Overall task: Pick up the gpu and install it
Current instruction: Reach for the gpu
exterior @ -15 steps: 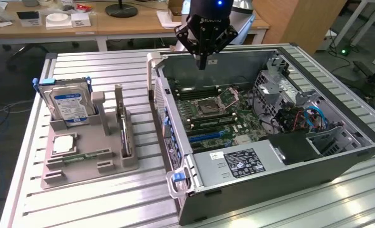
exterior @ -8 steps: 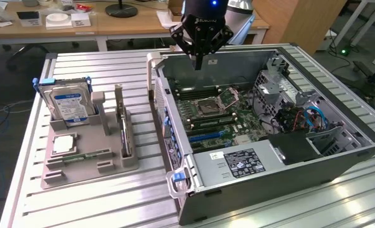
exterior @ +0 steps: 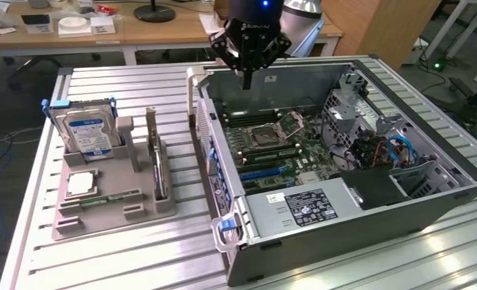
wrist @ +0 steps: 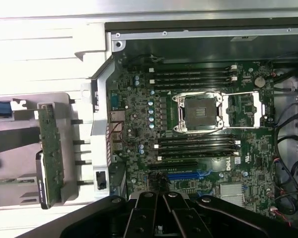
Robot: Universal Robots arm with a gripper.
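Standing on its long edge in a slot of the grey holder [exterior: 121, 178], the gpu [exterior: 156, 163] is upright, with its top edge free and open air above it. A hard drive [exterior: 89, 136] stands in the neighbouring slot toward the exterior view's left, near the gpu but apart from it. A memory stick [exterior: 109, 197] stands on its long edge near the holder's front edge. The holder rests on the ribbed metal surface [exterior: 101, 266], just beside the open computer case [exterior: 343, 241], whose side wall rises between the gpu and the motherboard [exterior: 271, 145]. The gripper [exterior: 246, 81] hangs over the open case, well apart from the gpu, its fingers pressed together on nothing. Below it the motherboard lies uncovered, and the blue slot [wrist: 186, 175] has open room above.
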